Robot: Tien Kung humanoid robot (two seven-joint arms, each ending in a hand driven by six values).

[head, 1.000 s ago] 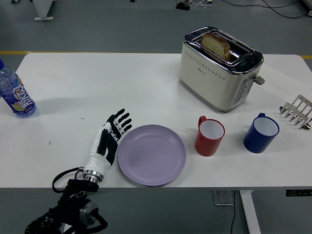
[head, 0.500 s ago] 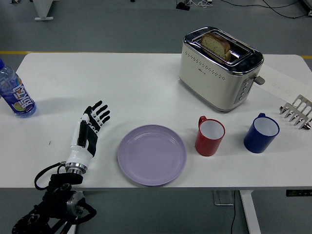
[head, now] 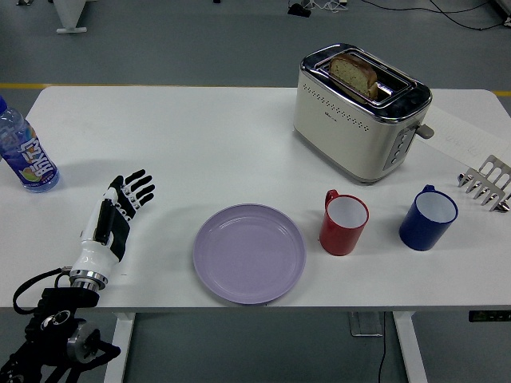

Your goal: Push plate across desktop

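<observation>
A lilac plate (head: 249,253) lies flat on the white table (head: 223,144) near its front edge, left of a red mug (head: 343,223). My left hand (head: 120,206), black and white, lies over the table's front left part with its fingers spread and holds nothing. It is well to the left of the plate, with a clear gap of bare table between them. The right hand does not show.
A blue bottle (head: 24,152) stands at the far left edge. A cream toaster (head: 359,112) with a bread slice stands at the back right. A blue mug (head: 428,217) stands right of the red one, and a metal rack (head: 485,183) sits at the right edge.
My left hand has drawn away leftward from the plate's left rim, about a hand's length. The plate has not moved.
</observation>
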